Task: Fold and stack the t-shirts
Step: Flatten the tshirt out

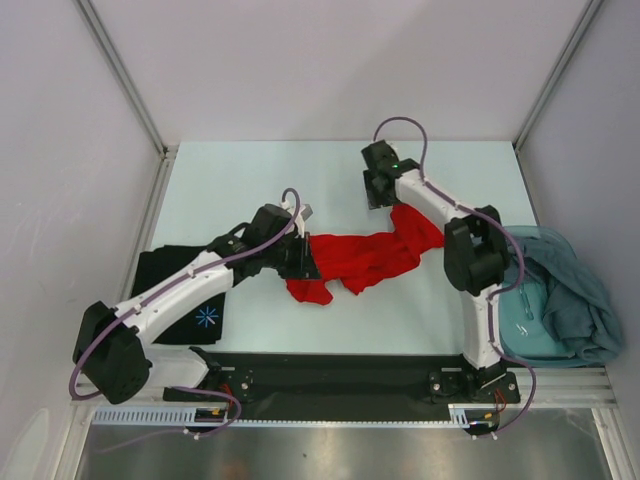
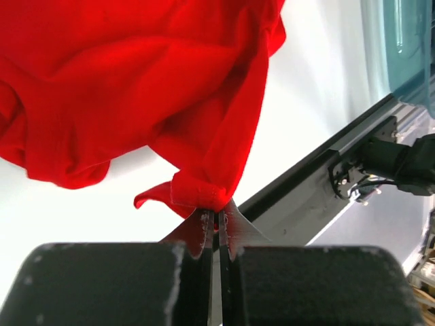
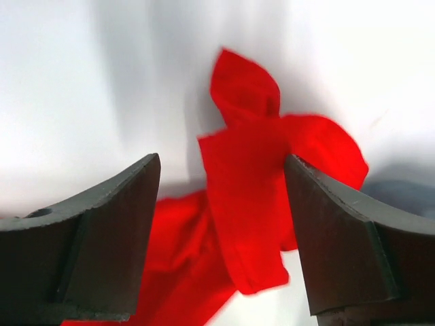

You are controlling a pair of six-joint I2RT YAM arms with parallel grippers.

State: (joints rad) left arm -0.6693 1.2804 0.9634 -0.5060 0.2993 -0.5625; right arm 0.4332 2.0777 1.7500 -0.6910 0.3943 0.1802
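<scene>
While the left gripper [image 2: 217,219] is clenched on a small rolled fold at the edge of the red t-shirt [image 2: 136,81], its own black body fills the bottom of the left wrist view, so we cannot see what lies under the fingers. From above, its fingers are visible beyond the wrist. Ahead of that pinch the red cloth spreads away in loose, crumpled folds.

At the far end of the cloth the right gripper [image 3: 221,163] stands with its jaws spread wide. A strip of red lies between the fingers. That view is blurred, and we cannot tell whether the cloth touches the right-hand finger; nothing is clamped.

Under both hands is a pale table [image 1: 250,180], closed in by white walls [image 1: 330,60] with metal frame posts [image 1: 120,75]. A black rail [image 1: 330,375] runs behind the hands, at the arm bases.

Back along the left arm [image 1: 190,285] lies the black t-shirt [image 1: 165,275]; the arm crosses it and covers part, though its starburst print [image 1: 207,317] shows. Outward of the right arm [image 1: 475,250], the teal-grey t-shirts [image 1: 580,300] are heaped over a clear tinted tub [image 1: 522,325], its inner side cut off by that arm.
</scene>
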